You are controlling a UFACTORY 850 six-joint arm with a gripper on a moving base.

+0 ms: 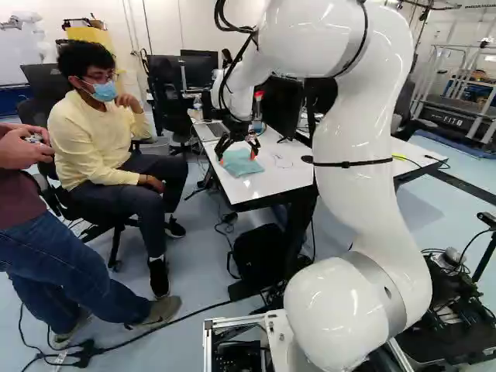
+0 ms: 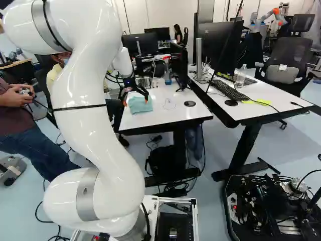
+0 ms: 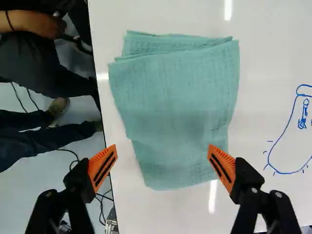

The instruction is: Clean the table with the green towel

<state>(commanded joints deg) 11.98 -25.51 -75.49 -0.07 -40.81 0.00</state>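
Cleaning progress: the wiping is judged not to be under way, as the towel is not gripped. A blue line drawing [image 3: 288, 173] can be seen on the white, smooth-topped bench [image 1: 287, 178], well apart from the towel.
Left to do: the towel is to be picked up and passed over the bench top, the drawing presumably included, though which marks are meant to be removed cannot be told.
Folded blue-green cloth towel [image 3: 175, 92]: laid flat on the bench in uneven layers, close to the long edge beside which the floor is seen.
Black two-fingered hand [image 3: 162, 156]: spread wide, with nothing held; its orange ribbed pads [image 3: 101, 168] are well apart.
Towel from the hand: most of it is spread ahead of the fingers, and its nearer end reaches between them. One fingertip is seen over the towel's side, the other just outside it, towards the bench edge. Whether the towel is touched cannot be told.
Next move: a lowering and closing on the nearer end seems called for, so that the cloth is bunched between the pads.
Risk: thin cloth may be slid over or only its top layer caught, and the bench may be pressed too hard.
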